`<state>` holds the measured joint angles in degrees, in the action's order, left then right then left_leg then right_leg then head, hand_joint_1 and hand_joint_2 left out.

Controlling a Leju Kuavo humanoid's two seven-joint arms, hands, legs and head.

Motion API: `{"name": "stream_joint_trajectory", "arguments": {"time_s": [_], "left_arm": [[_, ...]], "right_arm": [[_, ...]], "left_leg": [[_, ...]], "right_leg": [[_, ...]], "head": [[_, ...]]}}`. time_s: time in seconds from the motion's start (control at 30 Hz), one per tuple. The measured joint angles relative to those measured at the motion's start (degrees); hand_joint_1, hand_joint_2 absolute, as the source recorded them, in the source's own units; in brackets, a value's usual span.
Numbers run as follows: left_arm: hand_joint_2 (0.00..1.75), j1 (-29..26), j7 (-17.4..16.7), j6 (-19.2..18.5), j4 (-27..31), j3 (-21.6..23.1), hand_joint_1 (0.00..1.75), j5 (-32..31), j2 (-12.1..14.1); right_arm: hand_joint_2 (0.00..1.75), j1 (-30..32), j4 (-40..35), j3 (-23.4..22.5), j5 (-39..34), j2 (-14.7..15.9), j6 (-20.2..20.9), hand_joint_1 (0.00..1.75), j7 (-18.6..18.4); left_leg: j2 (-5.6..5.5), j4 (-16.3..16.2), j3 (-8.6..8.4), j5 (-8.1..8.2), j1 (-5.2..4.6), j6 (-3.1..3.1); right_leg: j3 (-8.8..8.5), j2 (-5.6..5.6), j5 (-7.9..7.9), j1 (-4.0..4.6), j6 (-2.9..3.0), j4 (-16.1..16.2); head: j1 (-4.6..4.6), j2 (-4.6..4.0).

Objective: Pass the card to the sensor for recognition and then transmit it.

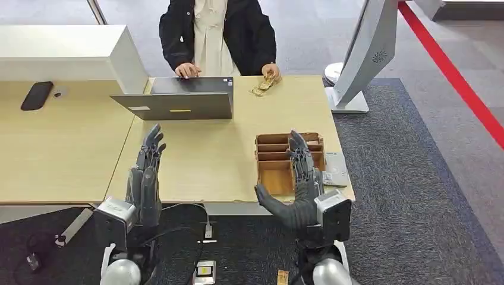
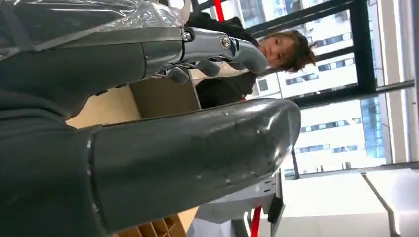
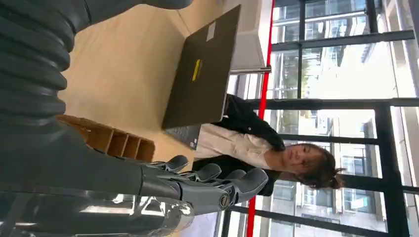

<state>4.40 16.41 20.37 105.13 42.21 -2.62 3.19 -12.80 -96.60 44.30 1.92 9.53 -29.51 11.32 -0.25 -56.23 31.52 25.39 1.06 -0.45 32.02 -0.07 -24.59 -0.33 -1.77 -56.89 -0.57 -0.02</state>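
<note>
**Hovering at the near edge, both hands bare**

Hovering over the near edge of the table [image 1: 196, 160], the left hand [image 1: 145, 178] stands upright with its fingers stretched out and a little apart, nothing in it. The right hand [image 1: 297, 184] is raised the same way, thumb thrown out to the side, fingers straight and holding nothing; it hangs in front of the wooden tray [image 1: 279, 169], which sits near the table's right front corner. A flat grey pad [image 1: 336, 169] lies just beside the tray at the table's right edge.

Between the 2 hands the tabletop runs bare up to the laptop [image 1: 178, 104], which stands open toward a person [image 1: 217, 35] seated at the far side. That person's hand rests on a small yellowish item [image 1: 264, 86] near the far edge; whether it is the card cannot be told. A white kiosk [image 1: 365, 53] stands on the carpet off the right far corner, and a dark phone [image 1: 37, 95] lies on the adjoining desk.

The right wrist view shows the laptop's lid [image 3: 202, 74] with a yellow sticker and the tray's dividers [image 3: 118, 143]. The left wrist view shows the thick thumb [image 2: 197, 158] apart from the fingers [image 2: 217, 49].
</note>
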Motion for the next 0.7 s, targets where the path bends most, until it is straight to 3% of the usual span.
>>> {"name": "stream_joint_trajectory", "arguments": {"time_s": [0.27,0.7], "left_arm": [[0.0,-0.15,0.28,0.0,0.37,-0.77,0.0,0.55,0.37],[0.0,-0.12,0.09,-1.75,0.37,-1.29,0.0,1.2,0.37]], "right_arm": [[1.75,3.19,-3.31,0.0,-1.09,-0.44,2.45,0.0,0.2],[1.75,3.23,-3.99,0.0,-1.75,-0.48,2.47,0.0,-0.02]], "left_leg": [[0.02,0.0,-0.01,-0.01,-0.03,0.0],[0.02,0.0,-0.01,0.0,-0.03,0.0]], "right_leg": [[0.0,0.0,0.01,-0.01,-0.01,0.0],[0.02,0.0,0.01,-0.01,-0.01,0.0]], "head": [[0.0,0.0],[0.0,0.0]]}}
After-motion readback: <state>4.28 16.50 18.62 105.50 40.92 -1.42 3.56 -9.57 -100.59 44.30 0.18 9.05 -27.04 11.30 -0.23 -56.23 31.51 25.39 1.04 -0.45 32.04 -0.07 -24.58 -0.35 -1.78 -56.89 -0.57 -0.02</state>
